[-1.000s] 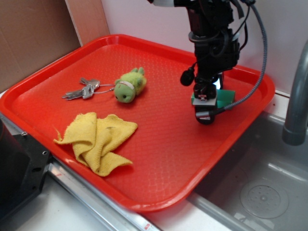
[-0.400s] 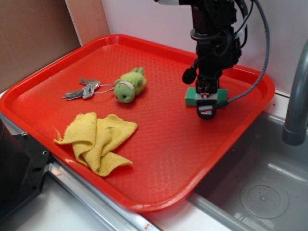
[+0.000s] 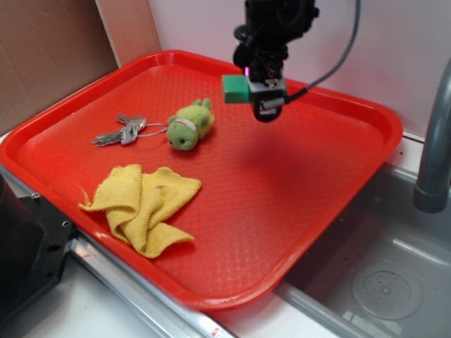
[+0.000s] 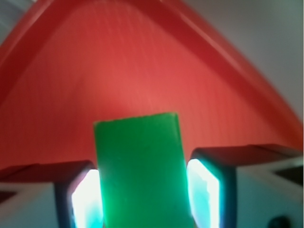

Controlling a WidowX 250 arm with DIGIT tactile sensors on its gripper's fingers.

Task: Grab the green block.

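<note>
Hanging clear of the red tray (image 3: 84,113) in the exterior view, the green block (image 3: 236,89) held in the claw (image 3: 266,90), pinched by one end, the rest jutting out sideways toward the left of the picture. Closed firmly on the block, the claw, well above the tray floor with a faint shadow below. Gripped off centre, so at risk of pivoting or slipping out under any jolt or quick swing. Falling from this height, likely to bounce on the hard tray, perhaps toward the fuzzy plush toy (image 3: 190,125) and the keys (image 3: 121,132) lying nearby on the left; less likely to reach the crumpled yellow cloth (image 3: 144,204) near the front rim. Beyond the tray's right edge, a metal sink (image 3: 384,274), a poor place for a dropped block.

Seen from the wrist view: the green block (image 4: 140,168) filling the lower middle, squeezed between two pale pads (image 4: 205,192), both pressed against its long sides. Flat, smooth, sharp-cornered and evenly bright green, with no markings visible. Slick-looking faces, so hold dependent on pad pressure alone. Blurred red tray (image 4: 142,71) far beneath, confirming the lift. Lower end of the block cut off by the frame edge, depth of grasp impossible to judge here.
</note>
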